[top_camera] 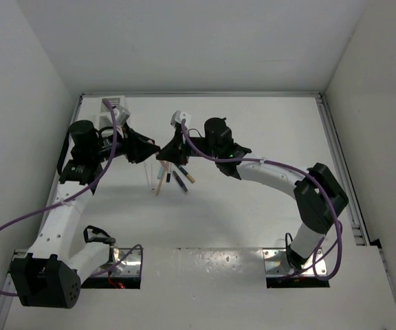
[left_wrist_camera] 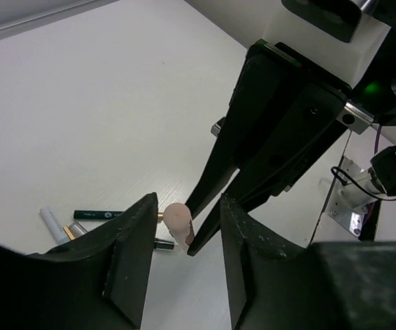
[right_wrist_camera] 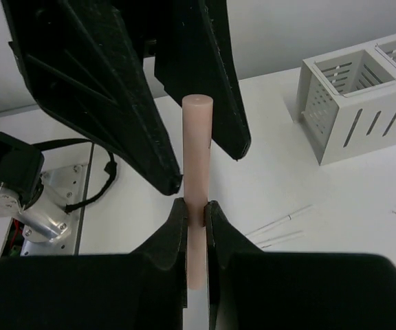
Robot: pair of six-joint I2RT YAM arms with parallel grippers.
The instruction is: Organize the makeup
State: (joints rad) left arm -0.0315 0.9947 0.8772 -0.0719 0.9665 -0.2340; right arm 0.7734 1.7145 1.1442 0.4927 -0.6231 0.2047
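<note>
My right gripper (right_wrist_camera: 196, 210) is shut on a pale pink makeup stick (right_wrist_camera: 197, 144) and holds it above the table. The stick's round end (left_wrist_camera: 176, 218) points at my left gripper (left_wrist_camera: 188, 206). That gripper is open, with one finger (right_wrist_camera: 115, 103) on each side of the stick's tip and a gap between each finger and the stick. In the top view the two grippers meet nose to nose, left (top_camera: 151, 149) and right (top_camera: 172, 152). Below them several makeup sticks (top_camera: 170, 179) lie loose on the table, among them a dark green pencil (left_wrist_camera: 98, 214) and a white stick (left_wrist_camera: 52, 223).
A white slatted holder (right_wrist_camera: 353, 103) stands at the back left of the table (top_camera: 113, 108), behind the left arm. A purple cable (top_camera: 108, 148) loops over the left arm. Metal rails run along the table's right edge (top_camera: 335, 158).
</note>
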